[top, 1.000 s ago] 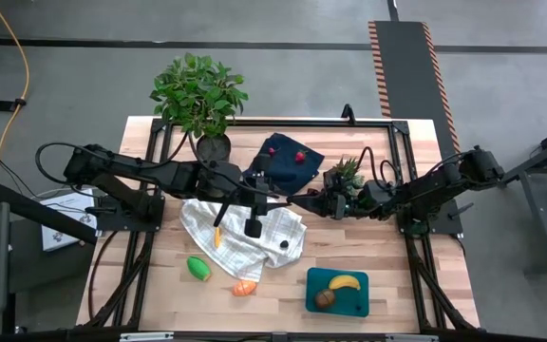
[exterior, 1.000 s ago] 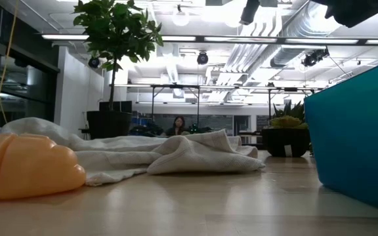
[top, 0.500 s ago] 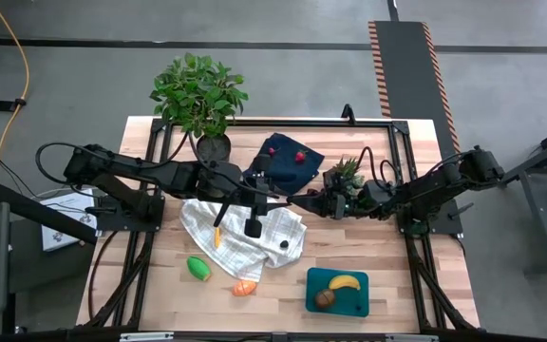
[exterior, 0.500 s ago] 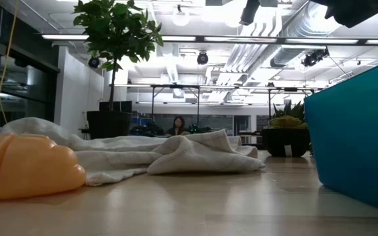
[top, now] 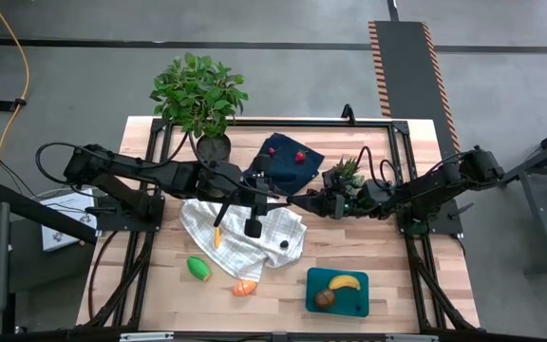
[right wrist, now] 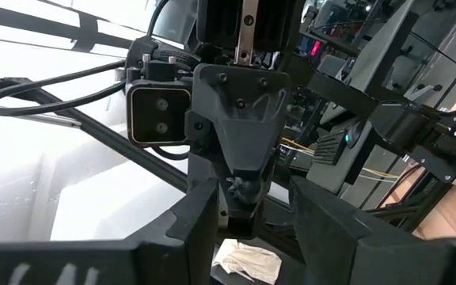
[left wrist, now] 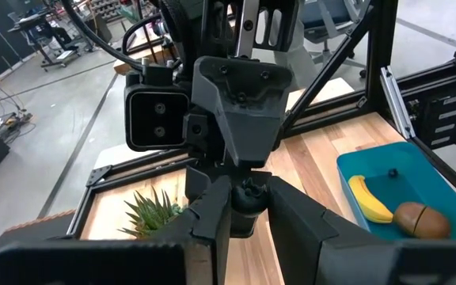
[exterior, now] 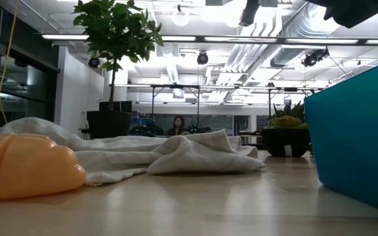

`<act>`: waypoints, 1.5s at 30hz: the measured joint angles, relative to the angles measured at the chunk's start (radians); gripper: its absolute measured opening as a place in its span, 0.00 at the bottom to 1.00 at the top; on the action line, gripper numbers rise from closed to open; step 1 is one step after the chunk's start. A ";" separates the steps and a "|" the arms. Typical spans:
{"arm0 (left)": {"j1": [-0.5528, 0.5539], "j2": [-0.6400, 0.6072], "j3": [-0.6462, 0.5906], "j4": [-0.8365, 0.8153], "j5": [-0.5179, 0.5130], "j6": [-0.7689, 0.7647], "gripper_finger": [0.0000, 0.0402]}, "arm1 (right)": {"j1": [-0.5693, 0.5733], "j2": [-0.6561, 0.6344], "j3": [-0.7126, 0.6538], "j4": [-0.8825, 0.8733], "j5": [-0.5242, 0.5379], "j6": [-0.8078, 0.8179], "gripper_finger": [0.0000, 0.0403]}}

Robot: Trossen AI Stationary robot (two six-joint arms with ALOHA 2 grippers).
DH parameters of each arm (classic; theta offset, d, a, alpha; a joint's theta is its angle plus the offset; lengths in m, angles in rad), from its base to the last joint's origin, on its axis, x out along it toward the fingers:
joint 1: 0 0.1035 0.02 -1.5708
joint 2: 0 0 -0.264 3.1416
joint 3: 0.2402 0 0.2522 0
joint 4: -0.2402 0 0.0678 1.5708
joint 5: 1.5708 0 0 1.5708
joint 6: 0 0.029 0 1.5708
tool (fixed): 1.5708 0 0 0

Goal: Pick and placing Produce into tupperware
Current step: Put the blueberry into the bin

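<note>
Above the table's middle my left gripper (top: pixel 291 198) and right gripper (top: pixel 311 201) meet tip to tip, rolled crosswise to each other. My left gripper (left wrist: pixel 246 190) is shut on a small dark lumpy piece (left wrist: pixel 248 198). My right gripper (right wrist: pixel 253 186) is open, its fingers on either side of that piece (right wrist: pixel 244 196) with gaps showing. The teal tupperware (top: pixel 359 304) at the near right holds a yellow banana (top: pixel 344 282) and a brown round one (top: pixel 325 298). A green piece (top: pixel 198 268) and an orange piece (top: pixel 244 287) lie on the wood. Red berries (top: pixel 299 156) lie on the navy cloth (top: pixel 283 163). My left gripper pinches the small dark piece (left wrist: pixel 236 202) between its two fingers. The fingers come at it roughly level from the table's left side. The piece is lifted well clear of the table.
A white checked cloth (top: pixel 242 237) lies crumpled under the grippers, with an orange stick (top: pixel 218 234) and a small black thing (top: pixel 283 244) on it. A large leafy plant (top: pixel 198 95) stands at the far left. A small spiky plant (top: pixel 347 174) stands by the right arm.
</note>
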 joint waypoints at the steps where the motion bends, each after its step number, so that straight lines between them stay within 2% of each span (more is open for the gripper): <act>1: 0.000 0.000 0.000 0.000 0.000 0.000 0.18 | 0.000 0.000 0.000 -0.003 0.000 0.000 0.36; 12: 0.000 0.000 0.000 0.000 0.000 0.000 0.18 | 0.000 0.000 0.006 -0.008 -0.004 0.002 0.36; 19: 0.000 0.000 0.000 -0.004 -0.001 0.000 0.18 | -0.012 0.001 0.062 -0.122 -0.051 -0.027 0.36; 45: 0.000 0.000 0.000 -0.024 -0.008 0.004 0.18 | -0.003 0.001 0.064 -0.114 0.017 -0.061 0.36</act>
